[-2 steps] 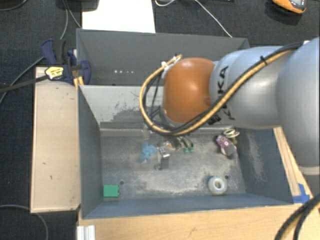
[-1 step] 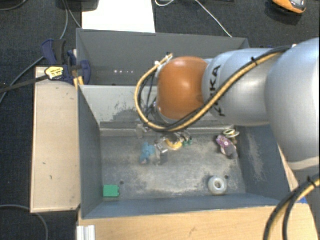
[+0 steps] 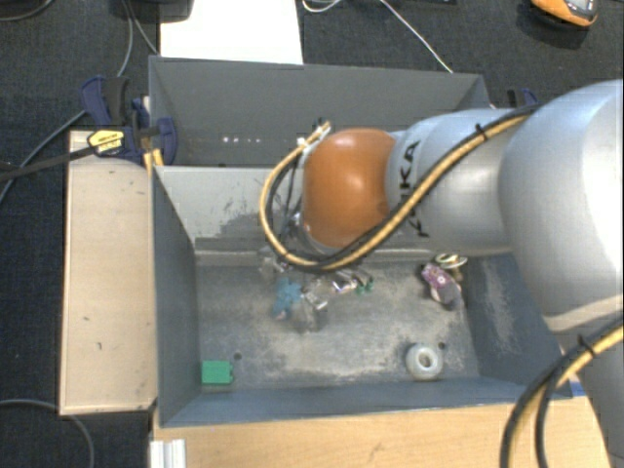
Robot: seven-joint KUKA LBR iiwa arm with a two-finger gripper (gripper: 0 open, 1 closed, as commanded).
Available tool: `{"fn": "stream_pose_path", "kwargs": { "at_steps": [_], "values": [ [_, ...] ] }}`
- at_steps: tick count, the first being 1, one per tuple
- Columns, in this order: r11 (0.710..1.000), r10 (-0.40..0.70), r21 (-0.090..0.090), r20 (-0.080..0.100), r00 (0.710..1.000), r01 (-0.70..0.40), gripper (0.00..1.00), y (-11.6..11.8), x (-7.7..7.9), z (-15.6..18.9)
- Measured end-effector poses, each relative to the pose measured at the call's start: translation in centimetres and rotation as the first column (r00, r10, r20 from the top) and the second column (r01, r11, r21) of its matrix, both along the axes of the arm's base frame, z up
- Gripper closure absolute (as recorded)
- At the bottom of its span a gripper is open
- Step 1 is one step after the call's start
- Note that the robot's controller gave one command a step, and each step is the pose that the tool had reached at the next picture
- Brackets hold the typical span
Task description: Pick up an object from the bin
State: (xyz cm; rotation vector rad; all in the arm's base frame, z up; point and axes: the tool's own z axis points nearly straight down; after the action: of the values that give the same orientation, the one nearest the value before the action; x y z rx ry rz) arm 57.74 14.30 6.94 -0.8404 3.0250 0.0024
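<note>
**End effector low over the middle of the bin, beside a small blue thing**

The bin (image 3: 175, 291) is dull grey sheet metal with flat walls that slope down to a scuffed floor, dusted with pale scratches. Few things lie on it, all small and well apart. A green block (image 3: 215, 372) with square edges sits in the near left corner. A white ring (image 3: 423, 360), round with a hole through it, lies toward the near right wall. A purple-pink lump (image 3: 441, 283) of uneven shape lies on the right side, near the far wall. A tiny green piece (image 3: 364, 284) lies between that lump and the middle.

Most of the floor is bare, with wide open room on the left and along the near wall.

The arm's smooth silver body crosses in from the right and ends in a glossy, rounded orange cover (image 3: 346, 188), with a yellow-and-black cable (image 3: 278, 178) looped round it. Below the cover, the end effector (image 3: 314, 305) reaches down near the middle of the floor. Just to its left lies a pale blue thing (image 3: 286, 298), irregular in outline, the nearest thing to it. Whether the two touch cannot be made out, nor whether the end effector is spread or pressed together; the cover and its own metal parts hide that.
</note>
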Motion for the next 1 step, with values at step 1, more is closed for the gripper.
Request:
{"fn": "stream_pose_path", "kwargs": {
  "at_steps": [1],
  "values": [
    [0.987,0.159,0.002,0.005,0.987,-0.159,1.0,0.65,-0.16,0.14]
  ]
}}
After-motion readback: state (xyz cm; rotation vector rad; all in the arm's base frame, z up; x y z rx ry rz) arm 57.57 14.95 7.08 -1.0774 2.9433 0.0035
